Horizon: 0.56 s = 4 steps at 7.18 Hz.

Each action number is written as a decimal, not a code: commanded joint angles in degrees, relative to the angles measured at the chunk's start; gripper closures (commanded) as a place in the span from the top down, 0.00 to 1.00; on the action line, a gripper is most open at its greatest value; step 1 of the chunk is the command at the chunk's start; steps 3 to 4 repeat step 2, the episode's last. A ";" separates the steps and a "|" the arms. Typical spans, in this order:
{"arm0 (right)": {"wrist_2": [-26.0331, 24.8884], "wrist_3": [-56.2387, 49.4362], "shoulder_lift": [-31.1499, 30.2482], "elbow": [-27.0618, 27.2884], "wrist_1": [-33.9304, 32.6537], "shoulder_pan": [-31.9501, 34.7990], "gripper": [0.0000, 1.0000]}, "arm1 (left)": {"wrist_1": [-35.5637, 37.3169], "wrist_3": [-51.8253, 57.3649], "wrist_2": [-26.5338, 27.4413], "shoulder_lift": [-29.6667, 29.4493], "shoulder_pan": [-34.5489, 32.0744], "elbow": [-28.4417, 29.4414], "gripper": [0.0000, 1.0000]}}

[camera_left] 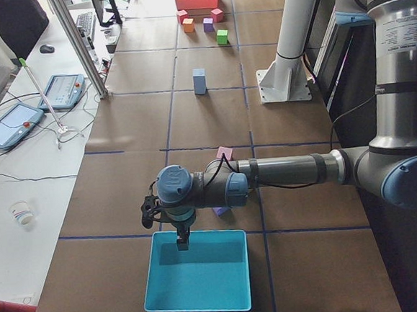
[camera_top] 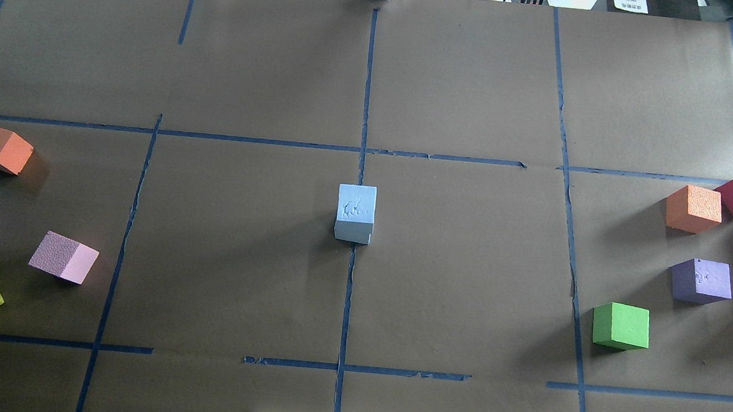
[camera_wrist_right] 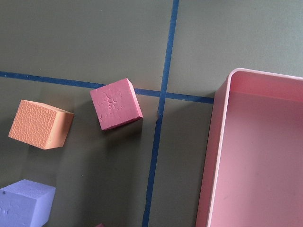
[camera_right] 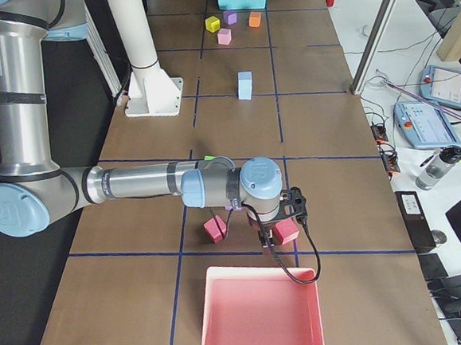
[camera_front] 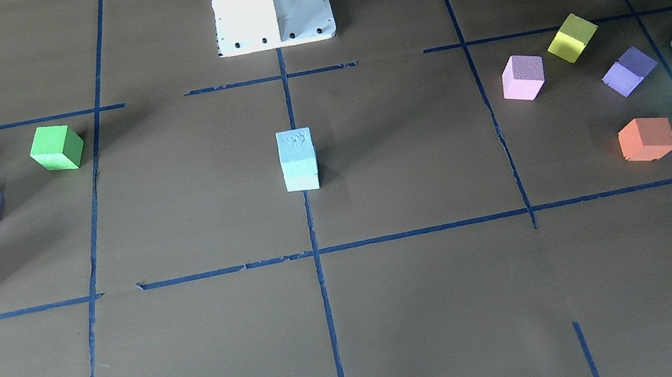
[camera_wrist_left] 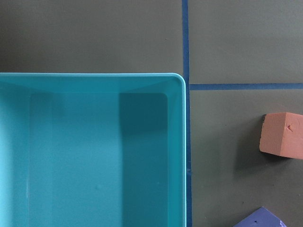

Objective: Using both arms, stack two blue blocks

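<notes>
Seen from the end by the robot's left, the left claw (camera_left: 182, 241) hung nearest, over the far edge of the turquoise tray (camera_left: 154, 276); whether its fingers were apart or together could not be told, and the same went for the right claw (camera_right: 266, 241) at the far end beside the pink tray (camera_right: 212, 318). Between them, well apart from both, the blue blocks (camera_front: 298, 159) stood one on the other at the surface's middle, on a tape line, faces nearly flush. The stack looked done. The risk, as judged, was a later sweep of either arm across the centre clipping the light foam and toppling the upper cube. A slight offset between the two would make that easier. The surface (camera_top: 236, 254) was brown paper gridded with blue tape (camera_top: 365, 100), with loose coloured cubes clustered near each end. Beyond it ran a white bench with teach pendants (camera_left: 11, 124) and cables.
</notes>
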 commanded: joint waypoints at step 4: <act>0.00 0.05 0.00 0.02 0.08 0.07 1.00 | -0.05 -0.08 0.10 0.00 0.00 0.09 1.00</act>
